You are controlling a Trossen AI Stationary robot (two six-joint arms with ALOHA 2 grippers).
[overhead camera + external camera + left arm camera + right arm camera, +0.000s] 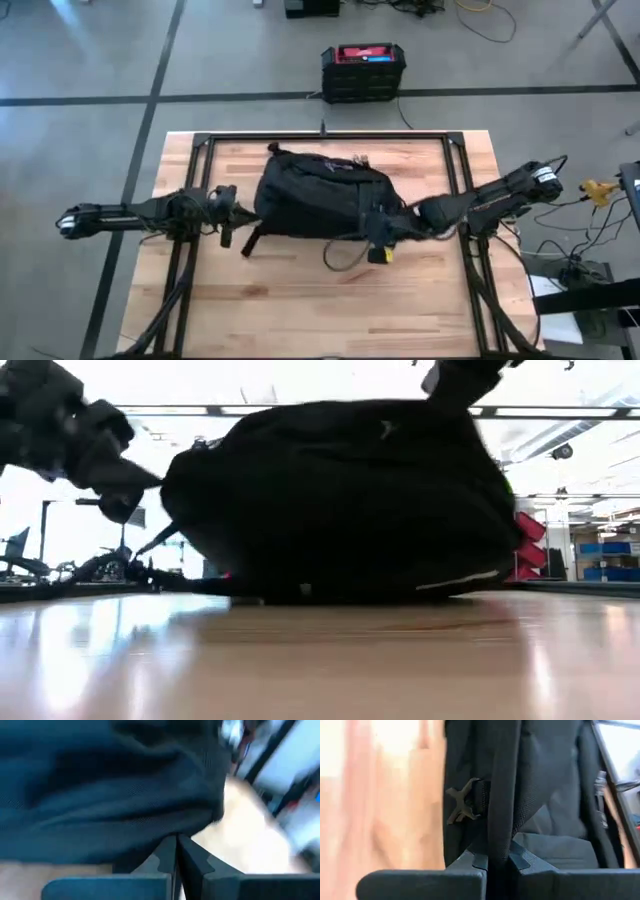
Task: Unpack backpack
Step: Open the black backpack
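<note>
The backpack [322, 195] lies on its side near the middle of the wooden table [290, 300], and every place below is given from it. From table height its bulk blocks nearly all the far side of the table; its contents and any opening cannot be made out in any view.

The left gripper [177, 851] sits at the backpack's left end. Its fingers are pressed together, with a fold of the dark fabric lying right at the tips; whether any cloth is caught between them cannot be told. The right gripper [497, 857] is at the backpack's right front corner, pinching a black strap [501, 795] that runs up between its fingers. A small plastic clip [461, 805] hangs on the strap webbing just beside it.

More black straps trail off the backpack's front edge onto the bare wood. A black box with a red top [362, 70] stands on the floor behind the backpack, well apart from it and off the table. A black metal frame [330, 137] runs close along the backpack's rear side. Open wood lies in front of the backpack.
</note>
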